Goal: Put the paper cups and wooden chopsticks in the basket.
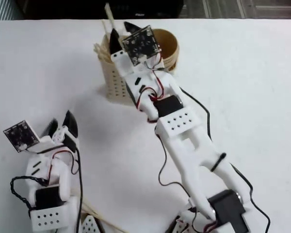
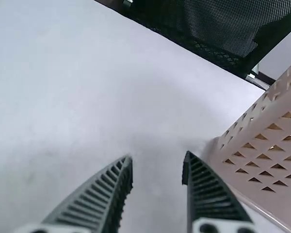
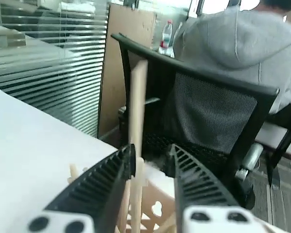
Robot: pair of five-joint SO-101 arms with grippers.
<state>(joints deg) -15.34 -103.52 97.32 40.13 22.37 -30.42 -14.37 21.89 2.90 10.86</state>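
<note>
A cream perforated basket [image 1: 114, 80] stands at the back of the white table, with several wooden chopsticks [image 1: 108, 19] sticking up out of it. My right gripper [image 1: 122, 33] hovers over the basket's top, open. One upright chopstick [image 3: 137, 97] stands close to one finger, and the basket rim [image 3: 155, 208] lies just below. A brown paper cup [image 1: 169, 46] stands in the basket, partly hidden by the right wrist. My left gripper [image 1: 61, 127] rests low at the front left, open with nothing in it [image 2: 157, 162], and the basket wall [image 2: 266, 145] is close beside it.
More loose chopsticks [image 1: 99, 216] lie on the table at the front edge, by the left arm's base. The right arm [image 1: 194, 145] stretches diagonally across the middle. A black mesh chair [image 3: 218, 111] stands beyond the table's far edge.
</note>
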